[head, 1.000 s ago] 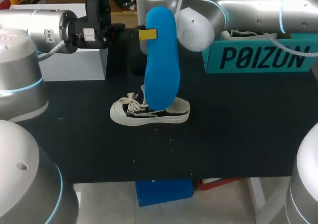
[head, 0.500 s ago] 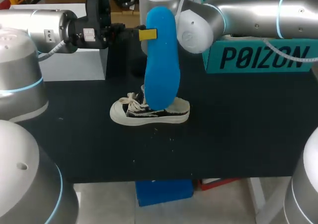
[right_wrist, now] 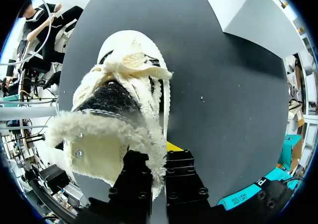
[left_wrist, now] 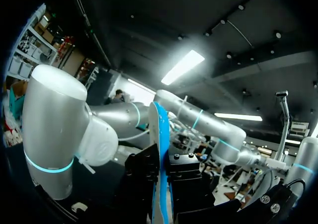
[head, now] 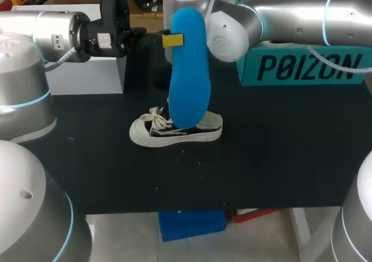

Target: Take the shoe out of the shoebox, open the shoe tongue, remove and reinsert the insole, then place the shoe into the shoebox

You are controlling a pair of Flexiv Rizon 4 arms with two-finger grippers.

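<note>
You are working on the black tabletop [head: 279, 157], which is filling the middle of the head view. The teal shoebox [head: 302, 67] is sitting at the upper right, partly behind your right arm, well apart from the shoe.

The blue insole [head: 189, 70] is standing nearly upright in the upper middle, out of the shoe. Its lower end is overlapping the shoe's opening from this angle, and you cannot tell whether it is touching or already entering. The shoe [head: 174, 132] is lying on its sole at the centre of the tabletop, toe pointing to the picture's left and laces bunched at the front.

Your left claw [head: 176, 40] is gripping the insole near its upper end. The left wrist view is showing the blue edge pinched between the two fingers. Your right claw [right_wrist: 158, 157] is hiding behind the insole in the head view. The right wrist view is showing it closing on the shoe's fleecy heel collar, one finger inside and one outside, so it appears to be steadying the shoe.

Judging the progress: the shoe is out of the shoebox and the insole is out. How far the tongue is opened is hard to tell. You are still needing to reinsert the insole and then place the shoe in the shoebox.
</note>
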